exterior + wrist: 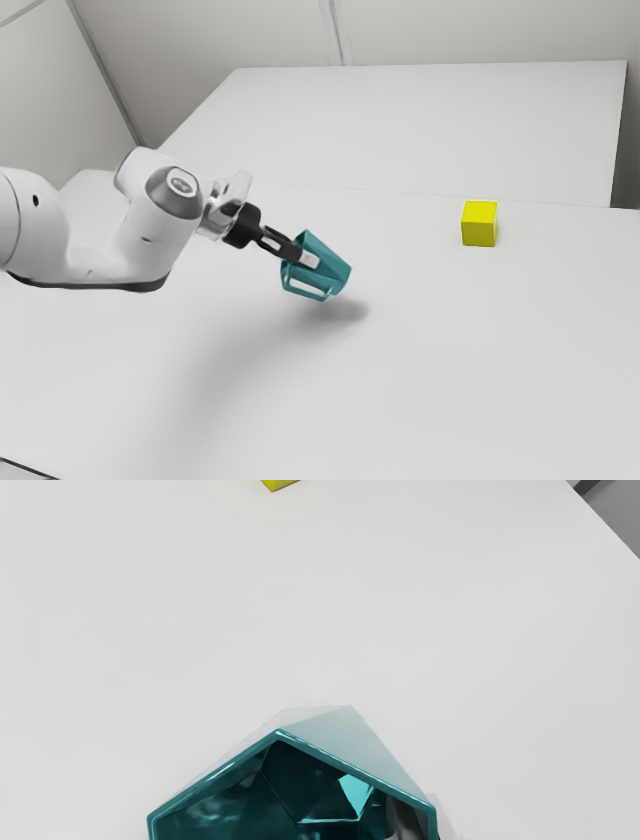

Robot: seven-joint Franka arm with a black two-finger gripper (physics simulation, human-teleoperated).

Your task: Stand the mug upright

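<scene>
The teal mug (pixel 328 272) is tilted in the exterior view, its mouth facing up toward the hand and its handle on the side nearer the camera. My gripper (pixel 309 260) is shut on the mug at its wall near the rim, and a shadow lies apart below it, so it seems to hang above the table. In the wrist view the many-sided mouth of the mug (pixel 325 750) faces the camera. Part of my gripper (pixel 424 826) shows at its rim there, with grey inside the wall and a pale edge outside; the handle is hidden.
A yellow cube (pixel 479 224) sits on the white table (pixel 450 370), toward the exterior view's right and well apart from the mug. A corner of the cube (pixel 276 484) shows in the wrist view. A white panel (pixel 420 125) lies behind the table.
</scene>
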